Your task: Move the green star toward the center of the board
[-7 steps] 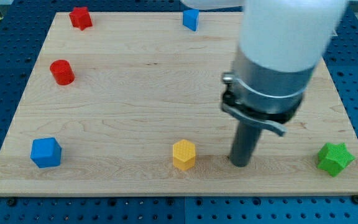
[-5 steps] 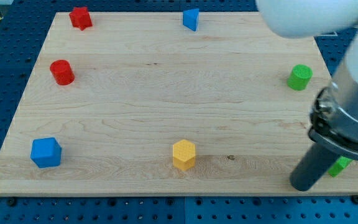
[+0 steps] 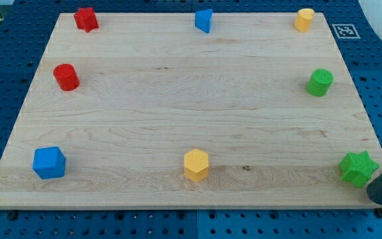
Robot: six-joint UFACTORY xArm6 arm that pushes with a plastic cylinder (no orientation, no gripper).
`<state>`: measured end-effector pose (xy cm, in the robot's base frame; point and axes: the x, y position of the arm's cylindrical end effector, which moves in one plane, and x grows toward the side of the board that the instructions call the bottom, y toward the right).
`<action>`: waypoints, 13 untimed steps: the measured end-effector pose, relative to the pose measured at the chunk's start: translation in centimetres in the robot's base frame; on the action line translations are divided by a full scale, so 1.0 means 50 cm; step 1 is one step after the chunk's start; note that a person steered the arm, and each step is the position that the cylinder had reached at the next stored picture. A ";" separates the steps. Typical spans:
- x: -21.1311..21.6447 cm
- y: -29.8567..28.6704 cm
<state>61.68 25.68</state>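
The green star [image 3: 358, 168] lies near the board's bottom right corner. My tip [image 3: 379, 196] is the lower end of the dark rod at the view's right edge, just right of and below the star, close to it; I cannot tell if they touch. The wooden board [image 3: 178, 113] fills most of the view.
A green cylinder [image 3: 320, 82] stands above the star at the right. A yellow hexagon block [image 3: 195, 164] sits bottom middle, a blue cube [image 3: 49, 162] bottom left. A red cylinder [image 3: 65, 77], red star [image 3: 85, 18], blue triangle block [image 3: 204, 20] and yellow heart [image 3: 304, 19] lie further up.
The arm has swept from the bottom middle of the board to the right, past the green star, to the bottom right corner. The star and other blocks have not moved.
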 end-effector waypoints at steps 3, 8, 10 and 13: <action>-0.057 -0.007; -0.290 -0.170; -0.396 -0.182; -0.463 -0.245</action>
<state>38.54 13.43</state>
